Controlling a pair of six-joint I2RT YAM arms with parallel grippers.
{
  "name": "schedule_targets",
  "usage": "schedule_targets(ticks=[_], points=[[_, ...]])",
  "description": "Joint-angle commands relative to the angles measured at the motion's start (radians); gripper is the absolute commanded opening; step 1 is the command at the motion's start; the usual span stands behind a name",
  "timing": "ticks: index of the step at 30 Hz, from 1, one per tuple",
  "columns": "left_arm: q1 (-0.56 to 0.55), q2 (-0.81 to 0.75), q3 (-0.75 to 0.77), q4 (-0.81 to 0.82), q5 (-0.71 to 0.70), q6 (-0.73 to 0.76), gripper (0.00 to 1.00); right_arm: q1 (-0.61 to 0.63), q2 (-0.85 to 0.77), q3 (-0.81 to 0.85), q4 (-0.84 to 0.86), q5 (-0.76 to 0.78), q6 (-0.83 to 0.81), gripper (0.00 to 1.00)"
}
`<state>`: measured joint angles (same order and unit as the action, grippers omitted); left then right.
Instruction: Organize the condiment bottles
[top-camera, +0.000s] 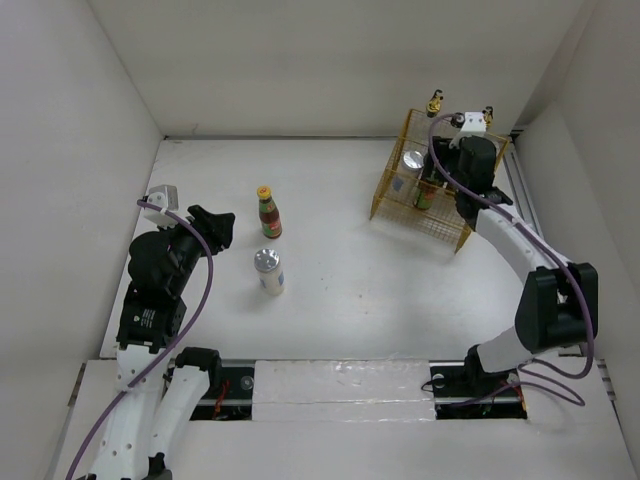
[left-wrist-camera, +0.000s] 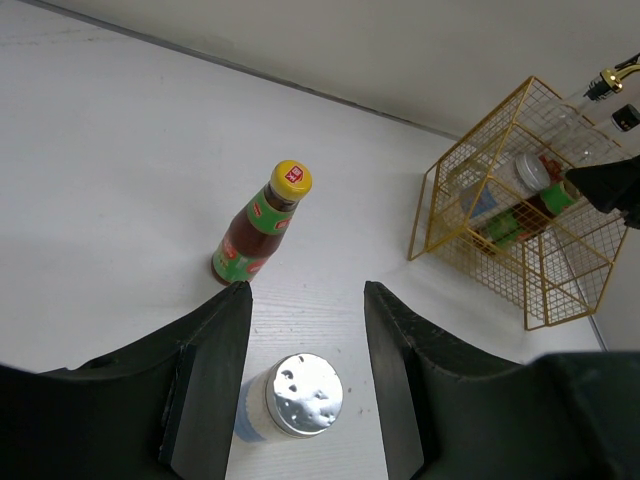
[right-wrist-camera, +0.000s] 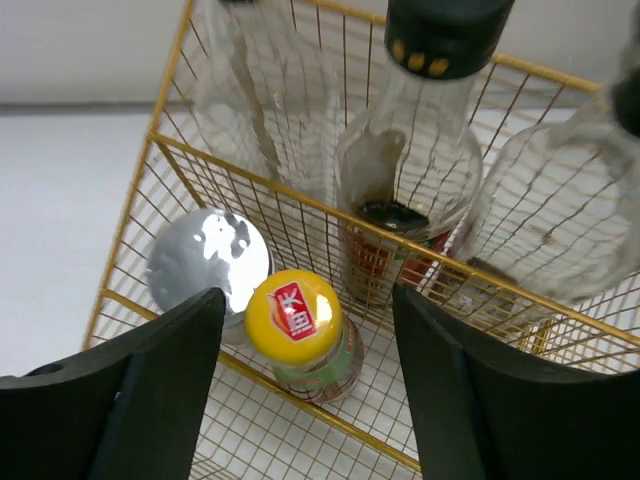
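Note:
On the table stand a red-sauce bottle with a yellow cap (top-camera: 269, 212) and a white silver-lidded shaker (top-camera: 269, 271). My left gripper (top-camera: 222, 228) is open just left of them. In the left wrist view its jaws (left-wrist-camera: 306, 292) stand either side of the shaker (left-wrist-camera: 290, 395), untouched, with the red-sauce bottle (left-wrist-camera: 262, 225) beyond. My right gripper (top-camera: 440, 172) is open over the yellow wire basket (top-camera: 390, 165). In the right wrist view it (right-wrist-camera: 307, 300) straddles a second yellow-capped bottle (right-wrist-camera: 293, 310) inside the basket, beside a shaker (right-wrist-camera: 208, 262), a black-capped jar (right-wrist-camera: 440, 30) and two clear bottles (right-wrist-camera: 255, 90) (right-wrist-camera: 570, 210).
The basket (right-wrist-camera: 300, 197) sits at the back right near the walls, and also shows in the left wrist view (left-wrist-camera: 485, 122). White walls enclose the table on three sides. Gold bottle tops (top-camera: 436, 100) stick up above the basket's far rim.

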<state>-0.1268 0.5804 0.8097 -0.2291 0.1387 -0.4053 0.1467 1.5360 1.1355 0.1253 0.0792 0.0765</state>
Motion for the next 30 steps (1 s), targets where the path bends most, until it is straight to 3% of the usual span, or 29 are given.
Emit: schedule_targets(ticks=[1, 5, 7, 10, 13, 15, 16, 17, 21, 24, 30], points=[[0.006, 0.001, -0.007, 0.037, 0.007, -0.001, 0.44, 0.019, -0.109, 0.035, 0.065, 0.034, 0.019, 0.74], [0.006, 0.001, -0.007, 0.037, 0.007, -0.001, 0.44, 0.086, -0.189, 0.026, 0.053, 0.053, 0.019, 0.75], [0.006, 0.001, -0.007, 0.037, 0.007, -0.001, 0.44, 0.129, -0.211, 0.017, 0.053, 0.013, 0.006, 0.49], [0.006, 0.001, -0.007, 0.037, 0.007, -0.001, 0.44, 0.258, -0.195, 0.006, 0.053, -0.064, -0.003, 0.00], [0.006, -0.008, -0.007, 0.037, 0.007, -0.001, 0.39, 0.437, -0.150, -0.025, 0.105, -0.087, -0.003, 0.00], [0.006, -0.008, -0.007, 0.037, -0.016, -0.001, 0.35, 0.526, -0.116, -0.016, 0.117, -0.087, -0.003, 0.14], [0.006, -0.008, -0.007, 0.037, -0.016, -0.001, 0.30, 0.601, -0.094, -0.004, 0.126, -0.099, -0.003, 0.27], [0.006, -0.008, -0.007, 0.028, -0.016, -0.001, 0.29, 0.635, -0.044, 0.035, 0.126, -0.108, -0.024, 0.48], [0.006, -0.021, -0.007, 0.028, -0.031, -0.001, 0.29, 0.751, 0.097, 0.153, 0.117, -0.078, -0.085, 0.83], [0.006, -0.021, -0.007, 0.028, -0.031, -0.001, 0.30, 0.760, 0.238, 0.280, 0.090, -0.079, -0.095, 0.91], [0.006, -0.030, -0.007, 0.028, -0.019, -0.001, 0.33, 0.751, 0.455, 0.501, 0.039, -0.052, -0.116, 0.94]])
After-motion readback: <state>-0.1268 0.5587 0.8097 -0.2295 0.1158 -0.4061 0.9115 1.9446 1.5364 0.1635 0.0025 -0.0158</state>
